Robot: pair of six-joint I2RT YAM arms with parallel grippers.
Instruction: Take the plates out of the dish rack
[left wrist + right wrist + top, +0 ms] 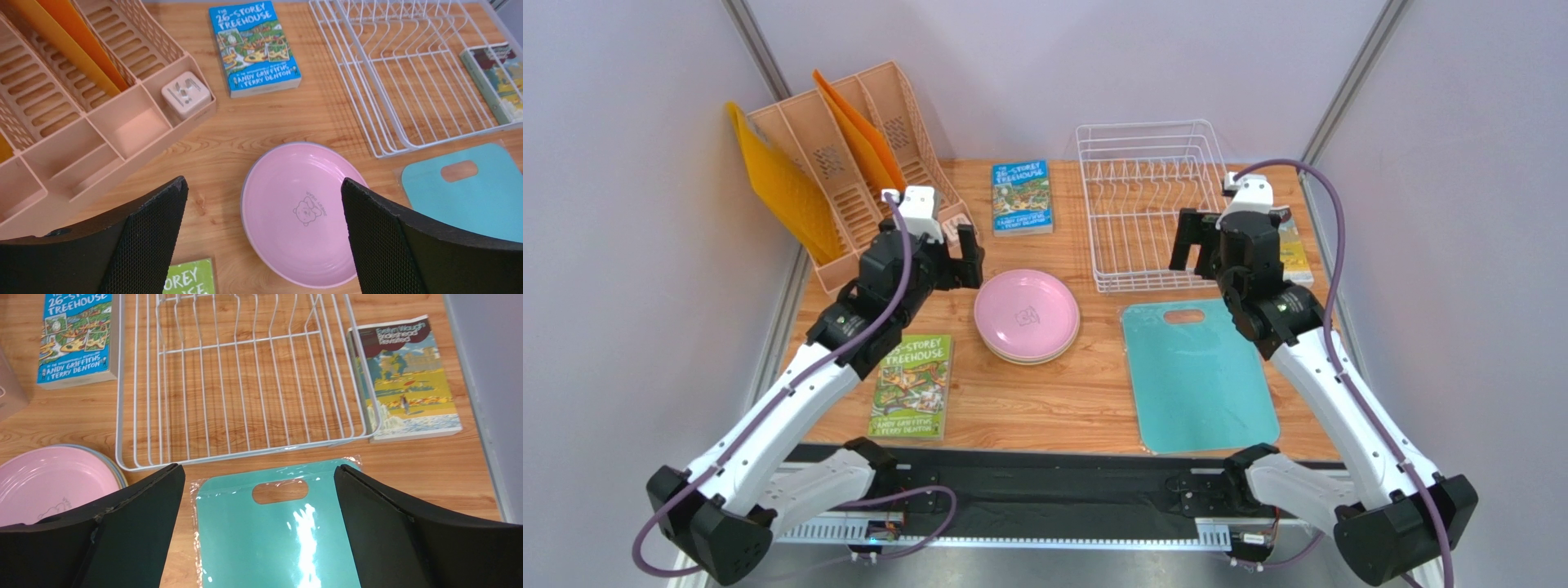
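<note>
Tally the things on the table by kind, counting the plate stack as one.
Books: 3
Dish rack: 1
Cutting board: 1
File organizer: 1
Orange folders: 2
Small pale block: 1
Plate stack: 1
Total: 10

Both arms share one build. The left arm [787,398] and the right arm [1339,392] have smooth white link shells and rounded black joint housings. Their angular black bases stand just off the table [1063,410], at its near edge, one at each end of a black rail [1051,490] running along that edge. A grey-purple cable [1336,276] runs loosely outside each arm. Over the table, each wrist carries a small white block [918,208]. The left gripper [263,184] and right gripper [258,471] have broad black fingers [153,245], matte outside, with fine mesh-textured inner faces.
</note>
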